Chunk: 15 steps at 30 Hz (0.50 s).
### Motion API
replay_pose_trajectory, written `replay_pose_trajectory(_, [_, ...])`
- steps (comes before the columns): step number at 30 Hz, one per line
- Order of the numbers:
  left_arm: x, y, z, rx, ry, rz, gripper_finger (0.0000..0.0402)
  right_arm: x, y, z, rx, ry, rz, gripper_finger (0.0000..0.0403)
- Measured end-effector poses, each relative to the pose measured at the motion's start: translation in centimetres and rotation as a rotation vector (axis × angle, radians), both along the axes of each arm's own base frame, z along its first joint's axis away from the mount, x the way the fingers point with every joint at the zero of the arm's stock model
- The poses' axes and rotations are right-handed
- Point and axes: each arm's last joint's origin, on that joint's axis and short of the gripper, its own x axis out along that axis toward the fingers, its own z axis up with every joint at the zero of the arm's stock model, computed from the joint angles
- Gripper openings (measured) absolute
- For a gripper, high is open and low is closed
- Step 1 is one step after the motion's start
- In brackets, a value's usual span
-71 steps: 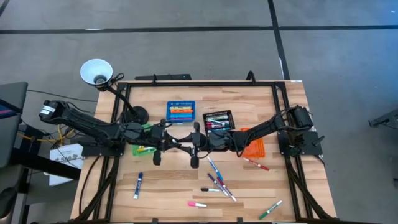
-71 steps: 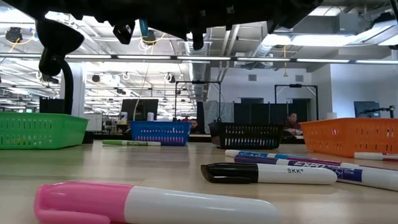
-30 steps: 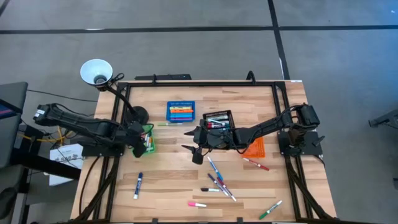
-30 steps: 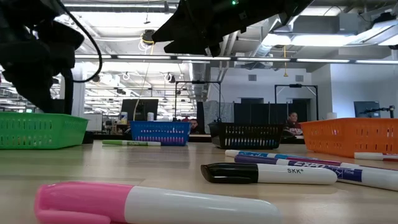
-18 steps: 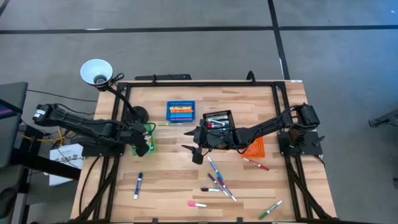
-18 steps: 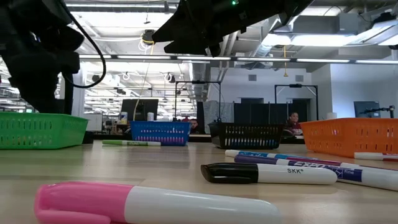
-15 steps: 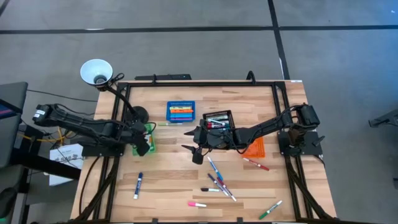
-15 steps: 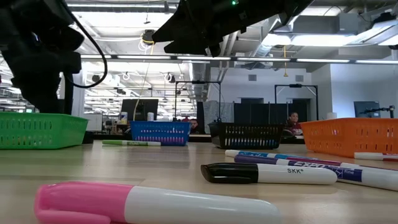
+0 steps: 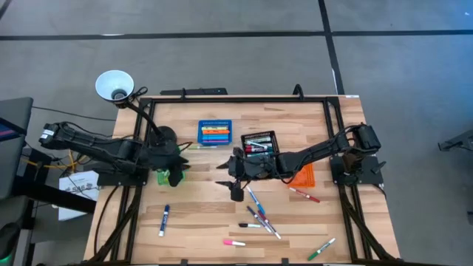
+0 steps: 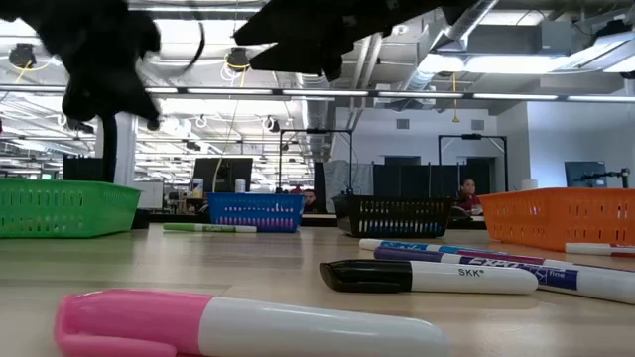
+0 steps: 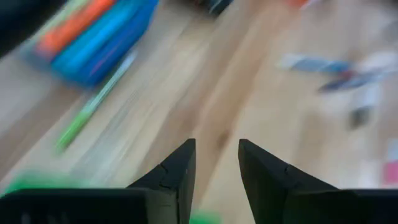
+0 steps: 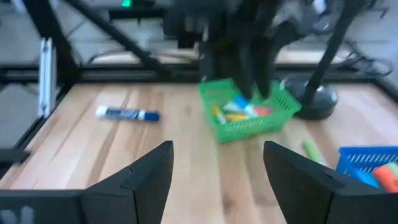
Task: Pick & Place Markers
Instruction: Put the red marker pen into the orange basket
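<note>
Two arms over the table from my seat. Left gripper (image 9: 179, 157) hangs above the green bin (image 9: 168, 177), fingers (image 11: 171, 177) slightly parted, nothing between them. Right gripper (image 9: 233, 185) sits mid-table, fingers (image 12: 149, 171) spread wide, empty. Loose markers (image 9: 259, 216) lie in a cluster just beyond it, toward the near edge; a pink one (image 10: 248, 325) and a black one (image 10: 427, 277) are closest in the low view. More markers fill the blue bin (image 9: 215, 133), black bin (image 9: 260, 142) and green bin.

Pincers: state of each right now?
Left pincer: open, holding nothing, above the green bin.
Right pincer: open, holding nothing, mid-table.
</note>
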Motion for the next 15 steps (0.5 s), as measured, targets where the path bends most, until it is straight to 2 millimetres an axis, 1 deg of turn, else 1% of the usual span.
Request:
replay_pose_trajectory(3, [1.0,-0.7,1.5,0.038,-0.17,-0.091,0.0118,-0.3,0.6,-0.2,0.006,0.122,0.004,0.0238])
replay_pose_trajectory(6, [1.4,-1.3,2.3,0.1,-0.263,-0.174,0.0118,-1.0,1.4,-0.2,0.001,0.305,-0.001,0.0238])
replay_pose_trajectory(8, [1.5,-1.6,2.5,0.13,-0.283,-0.209,0.0118,-1.9,1.8,-0.4,0.016,0.451,-0.026,0.0238])
replay_pose_trajectory(10, [1.5,-1.6,2.6,0.153,-0.281,-0.225,0.0118,-3.0,2.4,-0.6,0.065,0.597,-0.091,0.0238])
replay_pose_trajectory(12, [1.5,-1.5,2.6,0.177,-0.285,-0.23,0.0118,-4.1,2.9,-0.9,0.123,0.704,-0.176,0.0238])
replay_pose_trajectory(15, [1.7,-1.2,2.8,0.218,-0.305,-0.215,0.0118,-5.6,3.4,-1.3,0.184,0.821,-0.302,0.0238])
